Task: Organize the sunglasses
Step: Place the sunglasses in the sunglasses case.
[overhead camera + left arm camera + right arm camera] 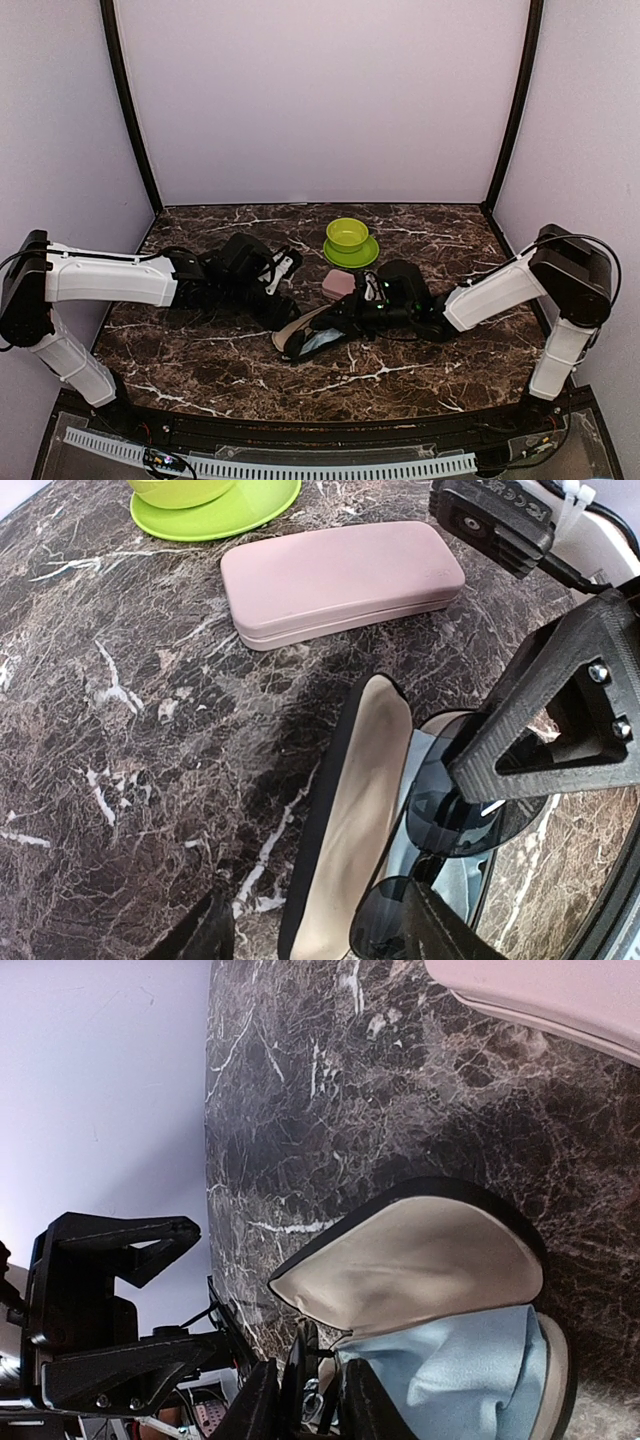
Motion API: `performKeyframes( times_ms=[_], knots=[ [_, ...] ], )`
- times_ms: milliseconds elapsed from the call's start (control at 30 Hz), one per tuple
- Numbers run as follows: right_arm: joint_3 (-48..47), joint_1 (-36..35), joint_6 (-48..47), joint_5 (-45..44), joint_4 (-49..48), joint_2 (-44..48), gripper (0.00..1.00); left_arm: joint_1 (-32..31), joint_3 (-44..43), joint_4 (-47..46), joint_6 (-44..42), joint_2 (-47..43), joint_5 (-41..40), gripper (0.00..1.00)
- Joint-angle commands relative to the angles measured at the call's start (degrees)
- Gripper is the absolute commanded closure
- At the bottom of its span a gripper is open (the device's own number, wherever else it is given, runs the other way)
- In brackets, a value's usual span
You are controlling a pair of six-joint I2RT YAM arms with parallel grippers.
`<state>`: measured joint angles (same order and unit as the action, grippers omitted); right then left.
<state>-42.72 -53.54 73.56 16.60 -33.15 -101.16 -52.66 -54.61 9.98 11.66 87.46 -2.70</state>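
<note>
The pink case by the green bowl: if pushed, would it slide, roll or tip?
The pink case lies flat on its broad side, so it would probably slide, not roll or tip. Its closed shell looks rigid and should keep its shape when picked up. Its smooth finish might be slippery.

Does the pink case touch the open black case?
Apart. The left wrist view shows a strip of bare marble table between the pink case and the upper end of the open black case.

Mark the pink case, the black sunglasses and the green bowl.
pink case (pixel 340 580): left wrist view, middle of its lid.
black sunglasses (pixel 445 830): left wrist view, on one dark lens.
green bowl (pixel 347 234): top external view, inside the bowl.
</note>
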Motion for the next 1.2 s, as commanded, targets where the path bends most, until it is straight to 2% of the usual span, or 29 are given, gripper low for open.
performKeyframes(
  times_ms=[0,1167],
  knots=[
    [1.1,-0.82,0.62,-1.11,-0.19,2.5,0.76,-0.16,-0.64,0.11,0.2,0.23,-0.47,0.4],
    [5.69,-3.59,-0.08,-4.64,2.93,4.62,0.7,-0.16,1.11,-1.5,-0.18,1.22,1.57,0.41]
  ],
)
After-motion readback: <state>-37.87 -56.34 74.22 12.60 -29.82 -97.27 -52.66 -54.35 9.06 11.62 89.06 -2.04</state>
